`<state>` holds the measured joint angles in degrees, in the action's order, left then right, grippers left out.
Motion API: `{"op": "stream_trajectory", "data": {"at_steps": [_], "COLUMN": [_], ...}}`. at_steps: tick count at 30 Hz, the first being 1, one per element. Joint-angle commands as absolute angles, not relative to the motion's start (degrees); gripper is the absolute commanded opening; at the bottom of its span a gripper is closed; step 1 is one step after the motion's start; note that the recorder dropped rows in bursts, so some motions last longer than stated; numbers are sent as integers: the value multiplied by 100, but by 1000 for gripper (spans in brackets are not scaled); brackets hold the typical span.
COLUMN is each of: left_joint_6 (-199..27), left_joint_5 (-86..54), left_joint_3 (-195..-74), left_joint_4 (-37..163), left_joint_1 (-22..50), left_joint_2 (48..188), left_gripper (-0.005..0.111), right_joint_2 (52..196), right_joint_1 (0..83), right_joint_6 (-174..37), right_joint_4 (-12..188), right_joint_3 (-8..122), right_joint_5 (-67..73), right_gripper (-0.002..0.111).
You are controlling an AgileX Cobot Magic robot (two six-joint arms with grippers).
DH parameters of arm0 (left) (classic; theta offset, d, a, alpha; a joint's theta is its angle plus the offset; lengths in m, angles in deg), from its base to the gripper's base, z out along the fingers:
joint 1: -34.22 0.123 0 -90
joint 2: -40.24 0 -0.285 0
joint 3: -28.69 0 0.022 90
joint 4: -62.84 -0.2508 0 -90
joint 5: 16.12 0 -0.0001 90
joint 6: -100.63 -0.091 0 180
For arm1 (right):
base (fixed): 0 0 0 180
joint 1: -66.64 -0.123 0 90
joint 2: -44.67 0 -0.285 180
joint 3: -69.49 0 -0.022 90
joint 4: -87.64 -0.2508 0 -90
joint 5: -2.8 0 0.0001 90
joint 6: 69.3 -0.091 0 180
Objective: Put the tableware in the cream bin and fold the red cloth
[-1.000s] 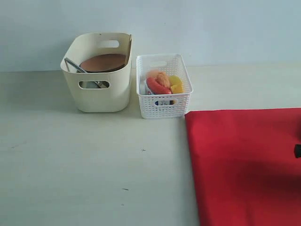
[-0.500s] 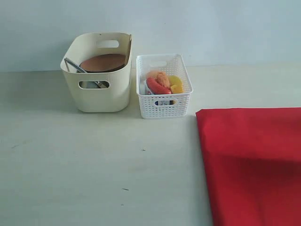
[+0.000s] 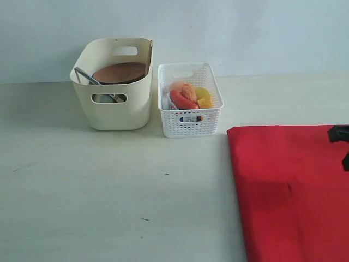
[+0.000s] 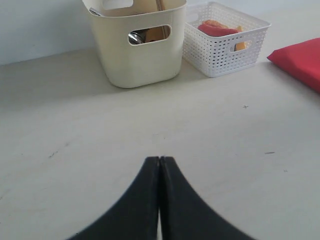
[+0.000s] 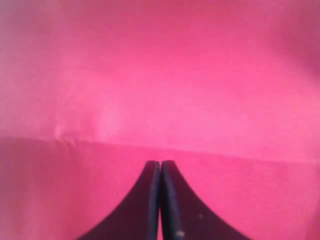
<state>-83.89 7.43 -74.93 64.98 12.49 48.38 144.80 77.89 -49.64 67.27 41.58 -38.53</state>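
L gripper [image 4: 159, 159]: clenched, jaws pressed flat together, nothing between. Hanging over bare table [image 3: 82, 191], well apart from both bins.

R gripper [image 5: 160, 162]: also clenched, jaws tip to tip, no cloth visibly pinched. Right over red cloth [image 3: 294, 191], which fills the whole R wrist view. Can't tell if tips touch the fabric. Only a dark bit of R arm [image 3: 338, 134] in ext view, at the right edge, above the cloth's far part.

Red cloth: flat on the table, right side of ext view, running off the right and near edges. Far-left corner just beside the white basket [image 3: 190, 98], not touching. Straight fold line across the fabric ahead of R tips, short crease mid-cloth in ext view. Scalloped edge not visible.

Cream bin [image 3: 112, 87]: upright, back left, just beside the white basket, narrow gap between.

In cream bin:
- round brown plate [image 3: 120, 72], tilted, resting high
- thin metal utensil [image 3: 84, 75] leaning at the left wall
- shiny steel item [image 4: 139, 36] behind the front cut-out, exact piece unclear

Rest of the tableware not discernible.

White basket: red, orange and yellow foods [image 3: 188, 95].
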Motion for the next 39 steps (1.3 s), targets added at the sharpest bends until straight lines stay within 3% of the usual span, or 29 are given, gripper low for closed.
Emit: {"op": "stream_trajectory", "data": {"at_steps": [1,6,23,39], "left_joint_6": [-8362,-8362,-8362,-8362], "left_joint_5": [542,474,474,474], "left_joint_3": [-7409,-7409,-7409,-7409], "left_joint_4": [6503,6503,6503,6503], "left_joint_1": [1384,1566,1590,1590], "left_joint_2": [4803,4803,4803,4803], "left_gripper": [0,0,0,0], "right_joint_2": [14681,15198,16415,17790], "right_joint_1": [7156,6831,6799,6799], "right_joint_6": [-5211,-6353,-6718,-7244], "right_joint_4": [7252,8340,8192,7786], "right_joint_3": [4104,4104,4152,6123], "right_joint_5": [-3605,-3544,-2278,-2781], "right_gripper": [0,0,0,0]}}
